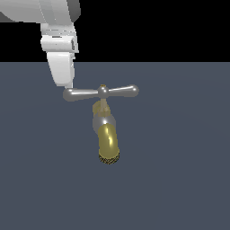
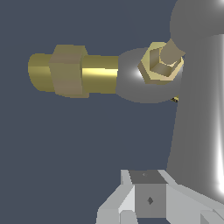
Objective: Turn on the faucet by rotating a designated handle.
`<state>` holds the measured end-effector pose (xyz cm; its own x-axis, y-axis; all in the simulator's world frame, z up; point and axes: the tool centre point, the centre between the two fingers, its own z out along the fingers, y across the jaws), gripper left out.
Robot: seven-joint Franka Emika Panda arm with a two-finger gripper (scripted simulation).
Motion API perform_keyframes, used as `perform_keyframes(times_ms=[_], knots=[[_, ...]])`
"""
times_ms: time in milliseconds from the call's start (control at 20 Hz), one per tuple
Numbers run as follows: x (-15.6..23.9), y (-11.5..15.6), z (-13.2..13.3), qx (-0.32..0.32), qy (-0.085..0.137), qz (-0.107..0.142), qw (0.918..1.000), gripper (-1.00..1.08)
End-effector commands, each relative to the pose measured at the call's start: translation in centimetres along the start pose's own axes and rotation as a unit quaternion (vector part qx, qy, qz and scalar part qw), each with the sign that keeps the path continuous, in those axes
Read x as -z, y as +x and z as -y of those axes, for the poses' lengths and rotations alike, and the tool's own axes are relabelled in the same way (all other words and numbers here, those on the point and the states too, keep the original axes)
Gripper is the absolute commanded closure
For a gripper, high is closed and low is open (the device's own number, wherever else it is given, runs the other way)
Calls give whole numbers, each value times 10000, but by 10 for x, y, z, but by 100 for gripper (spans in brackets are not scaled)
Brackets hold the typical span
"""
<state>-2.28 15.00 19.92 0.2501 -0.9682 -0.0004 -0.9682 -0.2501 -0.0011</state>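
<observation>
Up at the frame's upper left the gripper (image 1: 68, 86) touches the handle (image 1: 100, 93) atop the mid-frame faucet (image 1: 107, 134), its opening impossible to judge, crossbar level, so turning looks barely begun.

**Surroundings only**

From my station I see just a flat, matte slate-blue surface (image 1: 179, 179) filling the lower part of the exterior view, evenly lit and unmarked. Above it a plain black backdrop (image 1: 157, 27) meets it along a straight horizontal edge. The wrist view shows the same slate-blue tone.
</observation>
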Motion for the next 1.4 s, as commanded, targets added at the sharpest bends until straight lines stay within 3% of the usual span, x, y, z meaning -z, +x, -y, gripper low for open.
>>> perform_keyframes(times_ms=[0,1150,1350], knots=[[0,-1,-8,0,-8,-1,10000,108],[0,-7,-71,-6,-5,-2,10000,108],[1,-3,-72,5,16,-7,10000,108]])
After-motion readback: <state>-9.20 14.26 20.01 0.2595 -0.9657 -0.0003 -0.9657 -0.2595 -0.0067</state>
